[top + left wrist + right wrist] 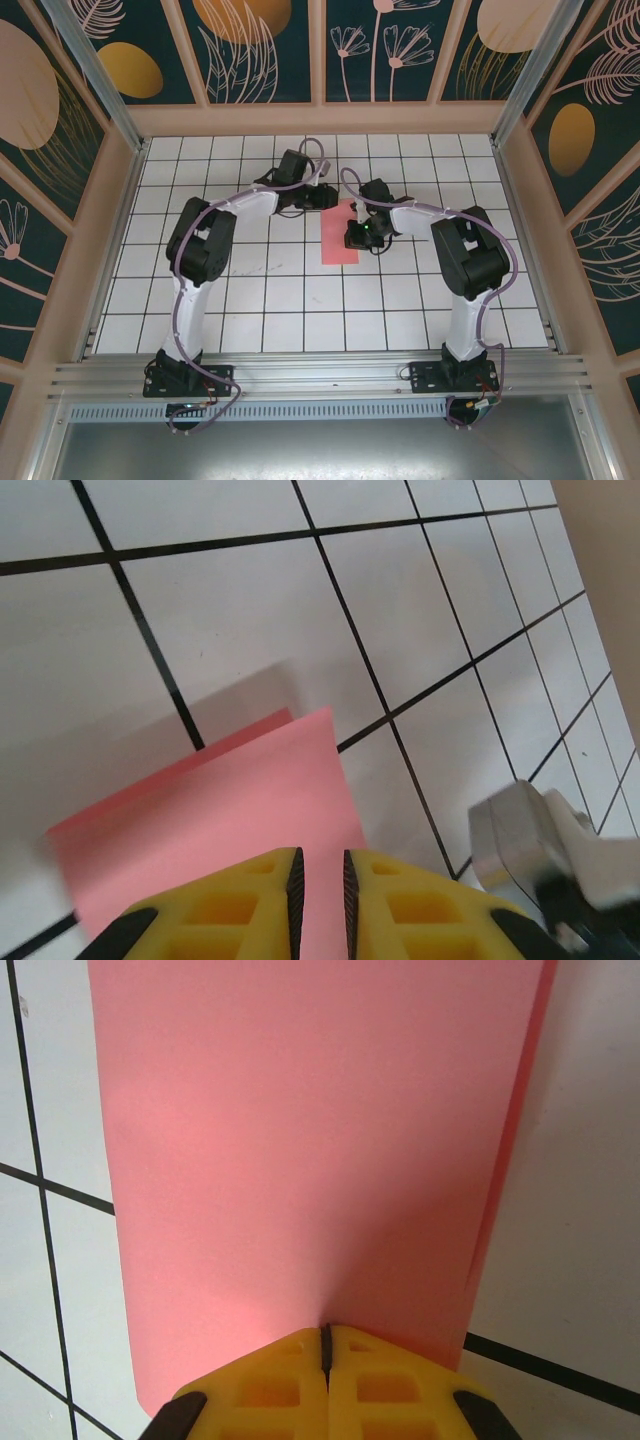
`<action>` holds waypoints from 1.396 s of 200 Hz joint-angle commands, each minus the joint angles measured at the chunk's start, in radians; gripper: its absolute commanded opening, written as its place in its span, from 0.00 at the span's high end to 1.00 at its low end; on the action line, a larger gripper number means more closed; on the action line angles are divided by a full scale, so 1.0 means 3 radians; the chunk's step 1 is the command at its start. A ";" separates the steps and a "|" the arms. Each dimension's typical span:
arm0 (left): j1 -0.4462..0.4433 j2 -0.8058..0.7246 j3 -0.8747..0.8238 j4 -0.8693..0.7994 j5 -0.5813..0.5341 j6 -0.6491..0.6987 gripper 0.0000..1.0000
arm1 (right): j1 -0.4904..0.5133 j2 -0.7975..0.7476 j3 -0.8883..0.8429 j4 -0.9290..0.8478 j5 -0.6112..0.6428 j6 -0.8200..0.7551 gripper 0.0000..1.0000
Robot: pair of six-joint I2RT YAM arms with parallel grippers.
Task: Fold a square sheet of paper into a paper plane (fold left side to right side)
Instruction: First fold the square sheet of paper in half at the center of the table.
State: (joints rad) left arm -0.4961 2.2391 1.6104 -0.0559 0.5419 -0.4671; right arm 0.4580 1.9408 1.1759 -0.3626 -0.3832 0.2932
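The square sheet of paper (336,245) is thin and coral-red. It is folded in half, so it shows as a tall, narrow rectangle of 2 layers. It lies flat on the white gridded tabletop (280,300), near the middle and a little toward the far edge, with its long sides running near to far. The 2 layers do not quite match: at 1 corner (290,718) the lower layer peeks out just beside the upper one.

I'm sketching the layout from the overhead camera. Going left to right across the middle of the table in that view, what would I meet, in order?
left arm's elbow → red sheet of paper → right arm's elbow
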 commanded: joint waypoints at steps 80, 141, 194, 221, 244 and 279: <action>0.0056 0.0497 0.0312 -0.0150 -0.0407 0.0015 0.78 | -0.0044 0.0259 -0.0098 -0.0592 0.0486 -0.0128 1.00; 0.0183 0.0492 0.0185 -0.0049 -0.0510 -0.0022 0.78 | -0.0043 0.0227 -0.0161 -0.0611 0.0462 -0.0154 1.00; 0.0278 0.0534 0.0440 -0.0203 -0.0493 0.0032 0.77 | -0.0042 0.0184 -0.0221 -0.0548 0.0374 -0.0138 1.00; 0.0283 0.0412 0.0516 -0.0282 -0.0448 0.0084 0.76 | -0.0044 0.0150 -0.0235 -0.0424 0.0255 -0.0135 1.00; 0.0283 0.0031 0.0248 -0.0191 -0.0482 0.0123 0.75 | -0.0041 0.0068 -0.0196 -0.0211 0.0046 -0.0108 0.99; 0.0267 -0.0602 -0.0418 0.0015 -0.0363 0.0040 0.74 | -0.0043 -0.0205 -0.0121 0.0160 -0.0172 -0.0044 0.92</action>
State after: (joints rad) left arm -0.4057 2.2211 1.5864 -0.1066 0.4034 -0.4553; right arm 0.4507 1.9327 1.1618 -0.3340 -0.4202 0.2691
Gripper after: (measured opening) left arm 0.257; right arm 0.059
